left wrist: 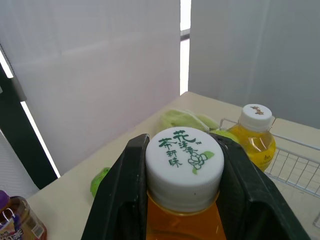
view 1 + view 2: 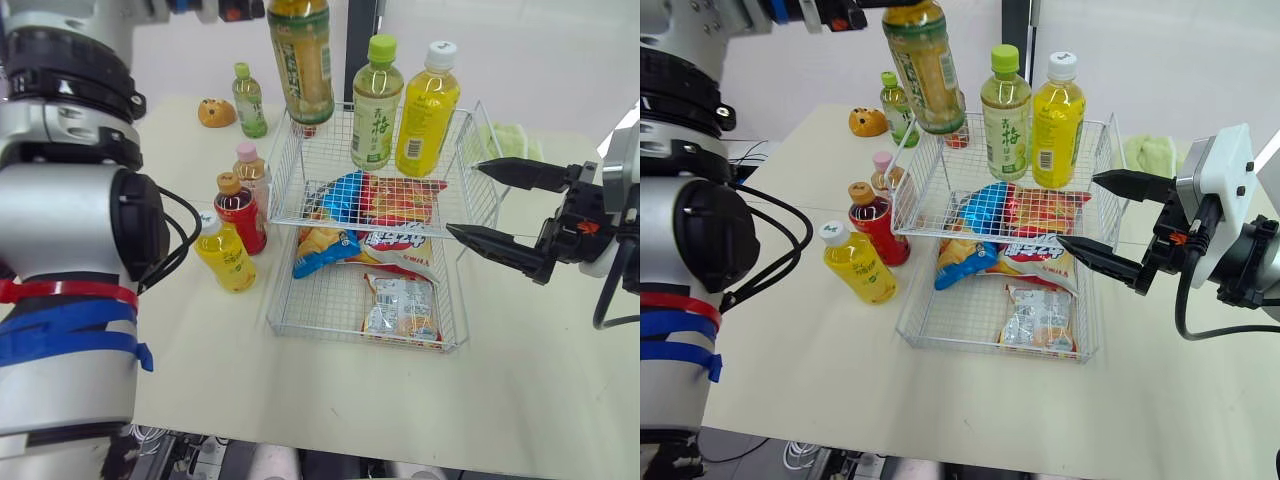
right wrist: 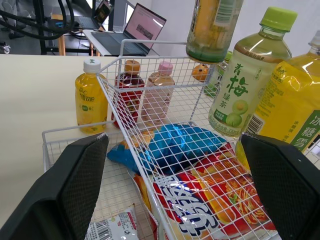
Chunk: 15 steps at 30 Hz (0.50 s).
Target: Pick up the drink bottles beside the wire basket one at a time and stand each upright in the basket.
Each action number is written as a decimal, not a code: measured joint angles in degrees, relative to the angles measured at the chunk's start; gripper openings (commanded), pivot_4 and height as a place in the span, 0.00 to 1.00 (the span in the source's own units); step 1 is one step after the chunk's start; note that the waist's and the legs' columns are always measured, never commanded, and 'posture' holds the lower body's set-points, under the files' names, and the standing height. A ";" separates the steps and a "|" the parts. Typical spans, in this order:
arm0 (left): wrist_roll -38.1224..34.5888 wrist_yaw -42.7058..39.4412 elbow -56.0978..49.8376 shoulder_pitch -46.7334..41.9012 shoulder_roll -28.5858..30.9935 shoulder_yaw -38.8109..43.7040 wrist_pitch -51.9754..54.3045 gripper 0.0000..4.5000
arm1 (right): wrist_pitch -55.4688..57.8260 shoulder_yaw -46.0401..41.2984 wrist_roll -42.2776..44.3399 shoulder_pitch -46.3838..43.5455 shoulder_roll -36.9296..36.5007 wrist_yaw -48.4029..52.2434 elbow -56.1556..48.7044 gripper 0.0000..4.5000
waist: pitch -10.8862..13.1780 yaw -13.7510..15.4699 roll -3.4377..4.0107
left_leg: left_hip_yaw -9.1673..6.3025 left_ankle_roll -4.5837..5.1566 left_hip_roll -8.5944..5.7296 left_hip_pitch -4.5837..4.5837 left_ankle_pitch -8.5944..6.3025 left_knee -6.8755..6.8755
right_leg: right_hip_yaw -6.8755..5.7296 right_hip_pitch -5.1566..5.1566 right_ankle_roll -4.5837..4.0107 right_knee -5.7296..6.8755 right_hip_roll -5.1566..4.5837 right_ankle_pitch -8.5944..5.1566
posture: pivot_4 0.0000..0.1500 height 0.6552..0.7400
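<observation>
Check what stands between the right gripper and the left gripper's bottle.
In the left eye view, two upright bottles in the basket: the green-capped bottle and the yellow bottle, right of the held bottle.

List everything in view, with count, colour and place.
Wire basket: one, white, two tiers, table centre.
Upper-tier bottles: two, green-capped, tall yellow.
Tea bottle: one, amber, held over basket's far left corner.
Bottles left of basket: four, small yellow, red, pink-capped, small green.
Snack packets: several, mixed colours, lower tier.
Toy: one, orange, far left.
Cloth: one, green, behind basket.
Left jaws: shut on tea bottle's cap.
Right jaws: open, right of basket.
</observation>
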 measured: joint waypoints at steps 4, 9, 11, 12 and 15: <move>1.34 1.82 2.34 2.40 -2.76 -0.20 -2.43 0.30 | -0.18 0.01 -0.48 -0.17 0.00 -0.16 0.26 1.00 | 0.00 0.02 0.00 | 0.01 0.00 0.00 0.00 0.00 0.00 | 0.01 -0.01 0.00 -0.01 0.00 0.00 | 1.00 0.71; 2.28 3.48 4.33 3.00 -4.67 -0.19 -4.69 0.30 | -1.13 0.00 -3.39 -0.01 -0.02 -0.24 0.95 1.00 | 0.00 0.04 0.00 | 0.03 0.00 -0.01 -0.06 0.00 -0.02 | 0.02 -0.07 0.00 -0.02 0.00 0.00 | 1.00 0.71; 2.37 4.62 4.70 3.01 -5.47 0.17 -5.11 0.30 | -1.24 -0.06 -4.92 0.55 -0.04 -0.24 1.07 1.00 | 0.00 0.09 0.00 | 0.03 0.00 -0.01 -0.06 0.00 -0.01 | 0.01 -0.06 0.00 -0.01 0.00 0.00 | 1.00 0.71; 2.37 5.04 5.04 3.00 -5.77 0.35 -5.52 0.30 | -1.24 -0.10 -5.16 0.73 -0.04 -0.24 1.24 1.00 | 0.00 0.11 0.00 | 0.03 0.00 -0.01 -0.06 0.00 -0.01 | 0.02 -0.07 0.00 -0.01 0.00 0.00 | 1.00 0.71; 2.37 5.00 5.60 3.00 -6.27 0.43 -6.60 0.30 | -1.24 -1.50 -5.74 1.73 -0.06 -0.15 1.39 1.00 | 0.00 0.11 0.00 | 0.03 0.00 -0.01 -0.06 0.00 0.00 | 0.01 -0.06 0.00 0.00 0.00 0.00 | 1.00 0.71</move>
